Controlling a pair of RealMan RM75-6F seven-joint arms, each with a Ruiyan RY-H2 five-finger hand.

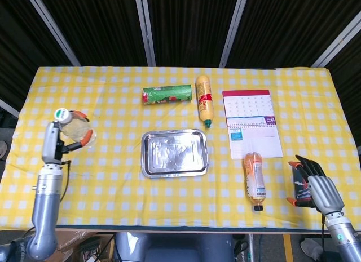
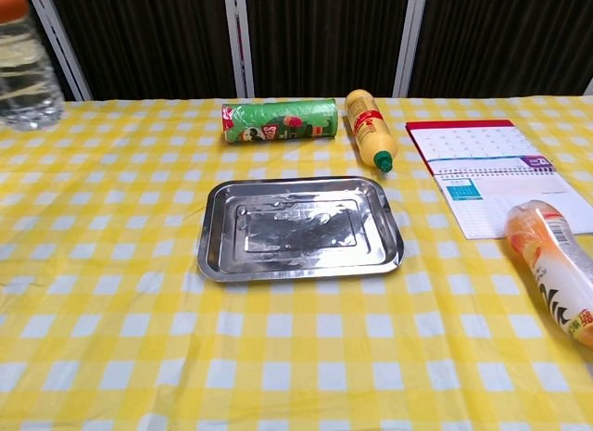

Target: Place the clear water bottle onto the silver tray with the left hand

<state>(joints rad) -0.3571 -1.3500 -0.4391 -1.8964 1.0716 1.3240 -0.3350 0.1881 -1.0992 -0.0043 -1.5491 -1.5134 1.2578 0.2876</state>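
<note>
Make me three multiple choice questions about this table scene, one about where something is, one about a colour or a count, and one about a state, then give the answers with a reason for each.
1. Where is the clear water bottle?
A. On the silver tray
B. Far left of the table, in the left hand
C. On the calendar

2. What colour is the snack can lying behind the silver tray?
A. Green
B. Blue
C. White

3. What state is the silver tray in?
A. Holding the clear water bottle
B. Flipped upside down
C. Bare, nothing on it

Answers:
1 B: the left hand holds it well left of the tray.
2 A: its body is green in both views.
3 C: only the shiny tray floor shows, rim up.
</note>
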